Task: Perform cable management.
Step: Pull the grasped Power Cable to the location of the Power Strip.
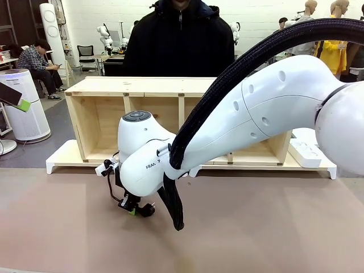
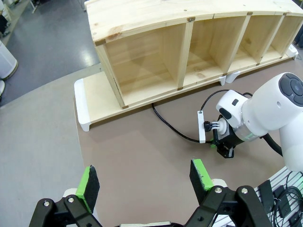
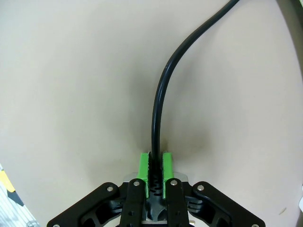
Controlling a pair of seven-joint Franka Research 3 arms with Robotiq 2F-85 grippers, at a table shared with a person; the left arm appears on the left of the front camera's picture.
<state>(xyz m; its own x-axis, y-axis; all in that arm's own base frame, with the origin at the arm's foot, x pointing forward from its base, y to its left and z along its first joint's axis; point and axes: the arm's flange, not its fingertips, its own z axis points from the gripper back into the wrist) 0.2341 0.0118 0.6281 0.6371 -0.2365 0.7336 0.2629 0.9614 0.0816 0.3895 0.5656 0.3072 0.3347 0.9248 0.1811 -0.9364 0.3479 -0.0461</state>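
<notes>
So, our right gripper [image 3: 155, 158] is clamped on the cable [image 3: 158, 104]. In the right wrist view the green pads [image 3: 143, 172] sit tight on either side of the black cord, which runs straight out from between them and then bends away across the tabletop.

From the front, that gripper [image 1: 132, 209] is down low over the brown table [image 1: 256, 227], just in front of the wooden shelf unit [image 1: 142, 86], toward its left end.

The left wrist view shows the cable [image 2: 173, 128] coming out from under the shelf unit's [image 2: 142, 19] front edge and curving over the table to the right gripper [image 2: 226, 150]. The other loop is the right arm's own camera wire.

Our left gripper [image 2: 144, 177] hangs in the air well in front of the shelf unit, fingers spread wide with nothing between them.

A white power strip [image 1: 306, 152] lies just off the shelf unit's right end, and a person in a black jacket [image 1: 179, 42] stands behind it.
</notes>
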